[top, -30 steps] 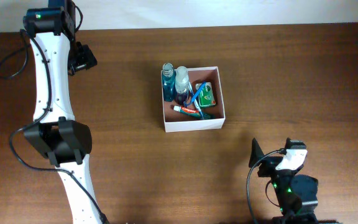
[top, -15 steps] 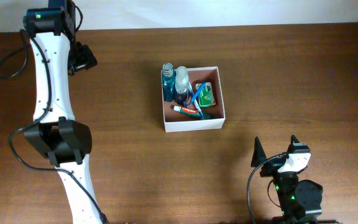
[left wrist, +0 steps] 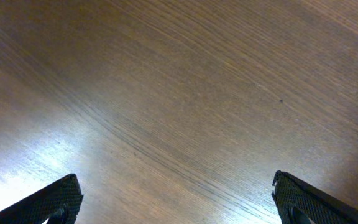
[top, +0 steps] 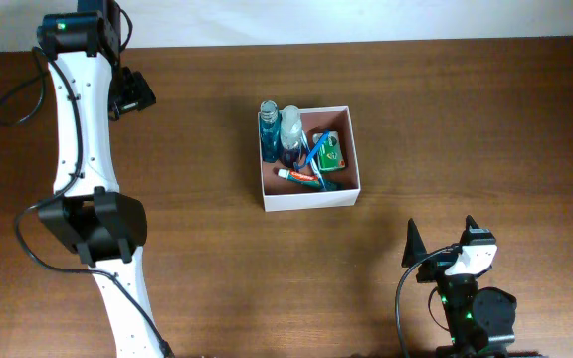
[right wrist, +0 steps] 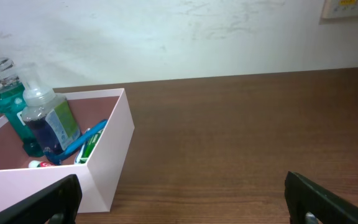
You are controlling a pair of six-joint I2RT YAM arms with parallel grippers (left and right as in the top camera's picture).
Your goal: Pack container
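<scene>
Dark wood table (top: 485, 119) fills every view, with the container (top: 309, 197) mid-table. Only the overhead view shows the green packet (top: 330, 151) fully. My right wrist view looks low over the table towards the white wall (labels unreadable) at a teal bottle (right wrist: 8, 93) leaning in the container. My right gripper (top: 442, 239) is below-right of the container and my left gripper (top: 132, 91) is well to its left. Both have fingers spread wide, holding nothing. My left wrist view shows only wood grain.

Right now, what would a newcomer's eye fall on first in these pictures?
The square white cardboard box with a reddish-brown inside, at the middle of the brown wooden table, holds a teal bottle and a clear blue-filled bottle on its left side, a green packet on its right. The open left gripper sits at the far left corner, the open right gripper at the near edge.
</scene>
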